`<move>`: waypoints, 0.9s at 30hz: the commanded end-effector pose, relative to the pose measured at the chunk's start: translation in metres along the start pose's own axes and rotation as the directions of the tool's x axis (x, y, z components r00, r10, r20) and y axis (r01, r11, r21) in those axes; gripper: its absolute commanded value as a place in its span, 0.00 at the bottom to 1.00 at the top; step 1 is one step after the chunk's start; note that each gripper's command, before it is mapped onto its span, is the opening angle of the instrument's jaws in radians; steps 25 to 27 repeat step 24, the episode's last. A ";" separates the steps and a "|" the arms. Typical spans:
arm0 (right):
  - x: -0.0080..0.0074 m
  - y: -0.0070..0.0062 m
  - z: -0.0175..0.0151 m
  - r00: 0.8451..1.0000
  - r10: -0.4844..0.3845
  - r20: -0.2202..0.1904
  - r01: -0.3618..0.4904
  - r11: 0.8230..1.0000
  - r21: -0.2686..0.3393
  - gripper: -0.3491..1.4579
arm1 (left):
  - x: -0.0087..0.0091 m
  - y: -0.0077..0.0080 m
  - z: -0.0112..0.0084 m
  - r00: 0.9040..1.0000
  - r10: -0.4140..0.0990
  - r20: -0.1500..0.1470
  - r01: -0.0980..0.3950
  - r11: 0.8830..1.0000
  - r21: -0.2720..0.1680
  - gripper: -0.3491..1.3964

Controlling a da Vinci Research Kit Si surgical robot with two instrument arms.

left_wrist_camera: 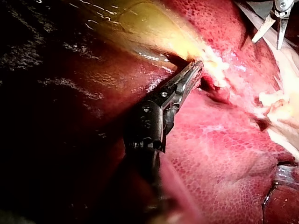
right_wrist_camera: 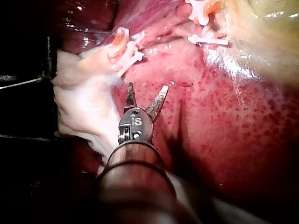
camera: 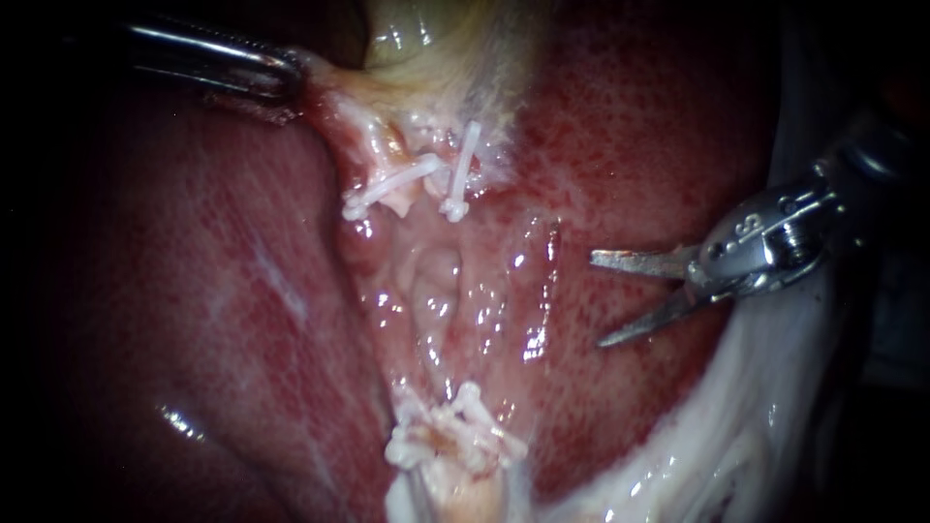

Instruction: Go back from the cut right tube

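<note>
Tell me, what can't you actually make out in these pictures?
- Endoscope view: the tool tip of the left instrument is buried in pale tissue, hiding how much it grips.
- Endoscope view: the lower clips clump together, so their number is unclear; the stump beneath runs off the edge.
- Left wrist view: the edge cuts off the right instrument; only its open blades show.
- Right wrist view: shadow swallows whatever lies beyond the white tissue.
</note>
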 end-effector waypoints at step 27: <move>0.0000 0.0000 0.0005 1.000 0.000 -0.011 0.001 1.000 0.025 0.99 | -0.0030 0.0001 0.0042 0.999 0.018 0.033 -0.016 0.999 -0.048 0.00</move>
